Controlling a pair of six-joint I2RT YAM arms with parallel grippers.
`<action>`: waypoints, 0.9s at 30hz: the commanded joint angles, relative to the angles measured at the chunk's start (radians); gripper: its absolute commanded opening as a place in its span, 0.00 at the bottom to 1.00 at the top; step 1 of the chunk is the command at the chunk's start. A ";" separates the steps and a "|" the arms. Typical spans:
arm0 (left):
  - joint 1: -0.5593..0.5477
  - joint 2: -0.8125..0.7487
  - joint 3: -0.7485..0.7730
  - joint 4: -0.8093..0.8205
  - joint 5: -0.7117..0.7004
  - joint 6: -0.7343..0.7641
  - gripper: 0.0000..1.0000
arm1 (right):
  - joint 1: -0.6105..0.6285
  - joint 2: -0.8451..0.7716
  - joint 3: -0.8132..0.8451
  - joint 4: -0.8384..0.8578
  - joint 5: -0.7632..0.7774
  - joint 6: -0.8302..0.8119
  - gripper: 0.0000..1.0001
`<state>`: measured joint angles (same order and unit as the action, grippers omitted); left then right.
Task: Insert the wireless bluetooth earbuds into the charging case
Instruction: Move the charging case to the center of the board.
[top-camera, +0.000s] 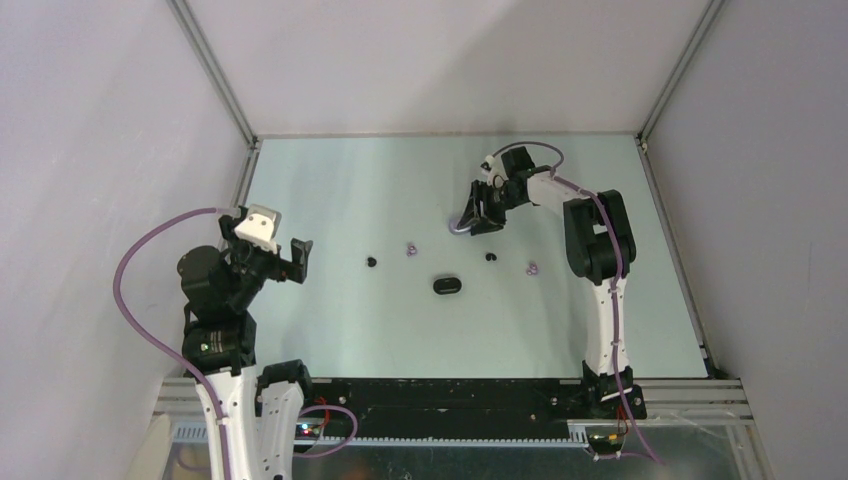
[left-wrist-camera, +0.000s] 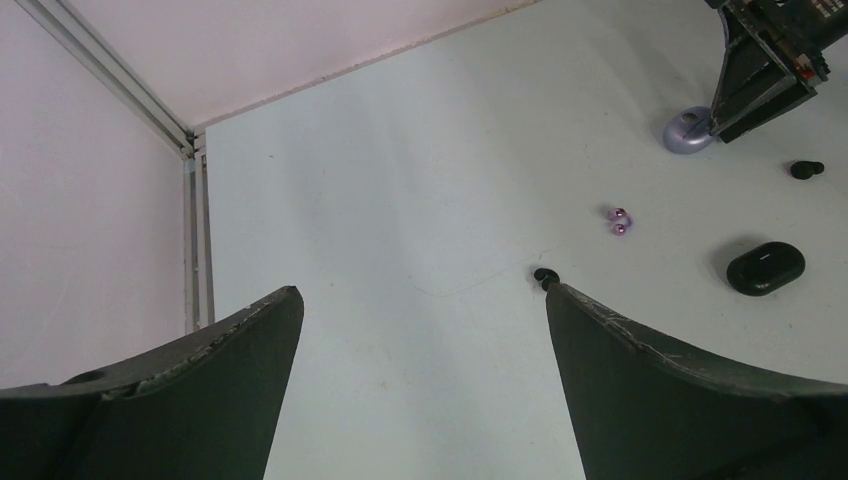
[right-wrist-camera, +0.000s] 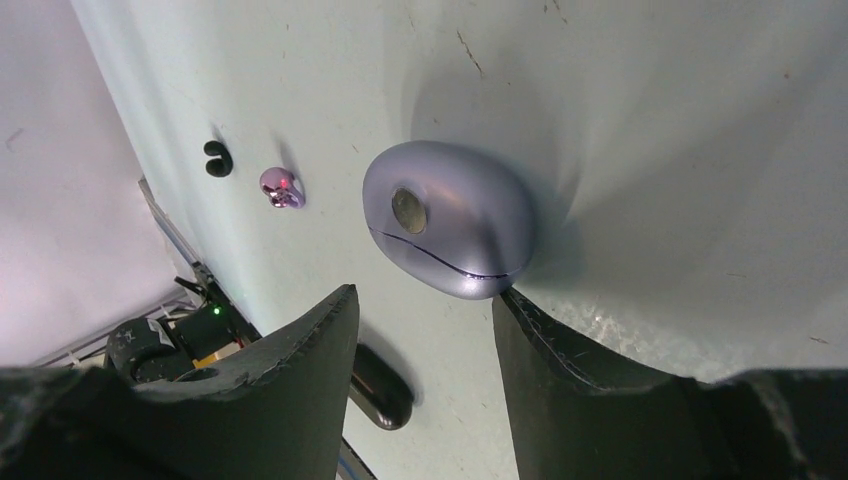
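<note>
A closed lilac charging case (right-wrist-camera: 448, 217) lies on the table at the far middle; it also shows in the top view (top-camera: 458, 229). My right gripper (right-wrist-camera: 425, 292) is open and empty just short of it, its right fingertip touching the case's near edge. A closed black case (top-camera: 447, 285) lies mid-table. Two black earbuds (top-camera: 371, 262) (top-camera: 490, 257) and two lilac earbuds (top-camera: 410, 248) (top-camera: 532, 268) lie loose around it. My left gripper (left-wrist-camera: 425, 300) is open and empty above the table's left side (top-camera: 285, 262), with one black earbud (left-wrist-camera: 544, 277) on the table well to its right.
White walls with metal frame posts (top-camera: 215, 75) enclose the table on the left, back and right. The arm bases and a black rail (top-camera: 450, 395) run along the near edge.
</note>
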<state>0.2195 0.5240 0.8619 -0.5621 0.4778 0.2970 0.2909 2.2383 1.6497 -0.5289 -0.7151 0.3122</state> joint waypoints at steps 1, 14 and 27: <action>0.012 0.012 -0.015 0.030 0.011 0.015 0.99 | -0.001 0.002 0.028 0.038 0.004 0.020 0.57; 0.012 0.018 -0.014 0.033 0.010 0.013 0.99 | 0.000 0.065 0.141 0.013 0.049 -0.005 0.58; 0.012 0.016 -0.014 0.032 0.011 0.014 0.99 | -0.003 0.036 0.119 -0.028 0.096 0.016 0.59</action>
<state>0.2195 0.5369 0.8619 -0.5591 0.4778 0.2970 0.2867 2.3116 1.8149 -0.5476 -0.6506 0.3065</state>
